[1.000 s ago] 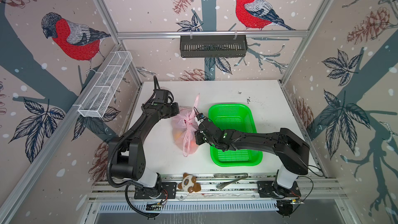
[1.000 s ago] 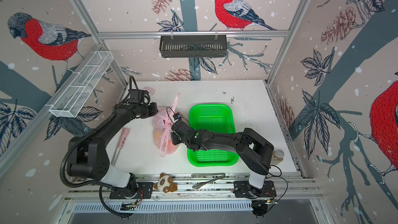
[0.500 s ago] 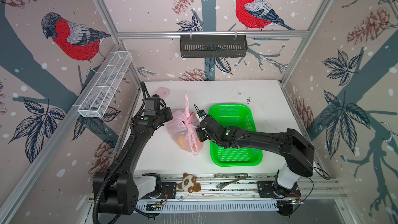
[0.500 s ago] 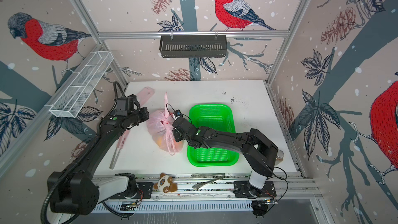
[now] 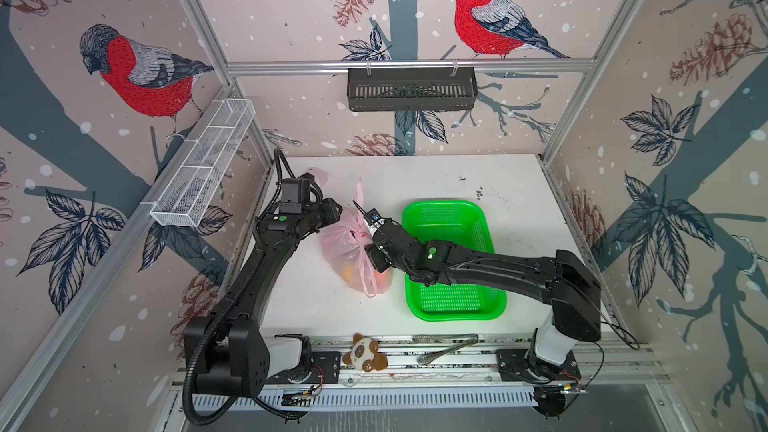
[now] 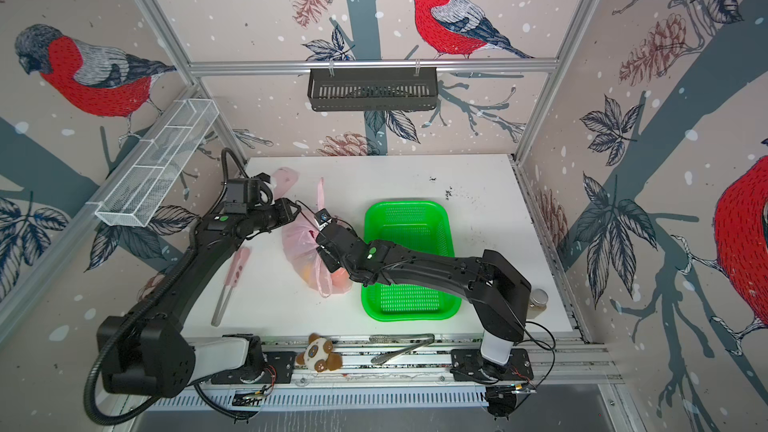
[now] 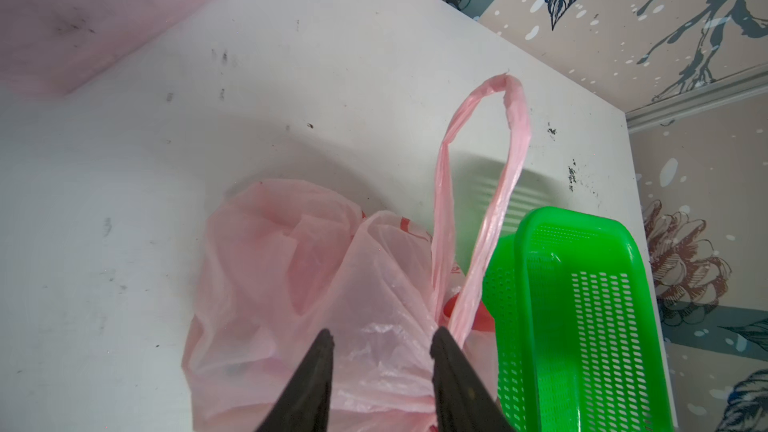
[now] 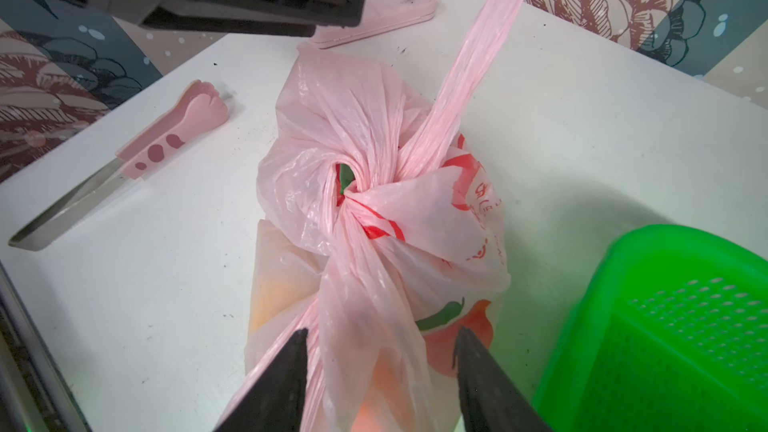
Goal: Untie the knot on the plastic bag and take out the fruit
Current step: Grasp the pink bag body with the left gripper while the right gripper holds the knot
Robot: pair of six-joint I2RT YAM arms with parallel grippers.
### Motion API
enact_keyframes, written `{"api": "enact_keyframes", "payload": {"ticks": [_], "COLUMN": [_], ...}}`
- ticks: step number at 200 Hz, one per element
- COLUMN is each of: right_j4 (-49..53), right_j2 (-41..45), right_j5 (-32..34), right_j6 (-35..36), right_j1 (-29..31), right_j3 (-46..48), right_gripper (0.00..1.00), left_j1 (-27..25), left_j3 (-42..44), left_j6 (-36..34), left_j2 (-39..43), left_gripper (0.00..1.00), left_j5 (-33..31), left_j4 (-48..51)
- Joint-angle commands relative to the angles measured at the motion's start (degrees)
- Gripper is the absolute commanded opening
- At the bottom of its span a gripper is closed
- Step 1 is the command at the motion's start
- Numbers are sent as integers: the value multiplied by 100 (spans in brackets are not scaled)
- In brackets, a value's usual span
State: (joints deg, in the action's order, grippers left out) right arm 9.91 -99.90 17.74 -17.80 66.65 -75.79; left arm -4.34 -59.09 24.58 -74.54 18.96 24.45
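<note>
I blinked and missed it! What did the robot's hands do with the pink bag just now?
The left gripper and the right gripper both opened and let go of the bag. The knot stayed tied, the fruit stayed inside, and the green basket did not move.

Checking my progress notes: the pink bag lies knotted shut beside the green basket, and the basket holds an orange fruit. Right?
No: the green basket is empty, as both top views show. The orange fruit is inside the plastic bag, visible through it in the right wrist view. The rest holds.
</note>
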Motion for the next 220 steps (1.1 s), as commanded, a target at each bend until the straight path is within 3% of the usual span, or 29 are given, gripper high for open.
{"api": "enact_keyframes", "payload": {"ticks": [1, 80, 165, 220], "right_j4": [38, -1, -13, -163], "right_j2": [-73, -161, -577, -725], "right_j5": [95, -11, -259, -531], "right_j6": [170, 408, 798, 812], "right_j1": [1, -12, -151, -304], "right_j3": [-79, -181, -437, -369], "right_gripper": [58, 60, 65, 48], "left_j1": [-25, -340, -340, -340], "left_j3": [-1, 20, -340, -99], "left_j6": [45, 76, -312, -200], "left_j2": [-213, -780, -256, -440], "left_gripper": [43, 44, 57, 58], "left_j5": [383, 355, -147, 33], "left_j4": [-243, -281, 703, 528]}}
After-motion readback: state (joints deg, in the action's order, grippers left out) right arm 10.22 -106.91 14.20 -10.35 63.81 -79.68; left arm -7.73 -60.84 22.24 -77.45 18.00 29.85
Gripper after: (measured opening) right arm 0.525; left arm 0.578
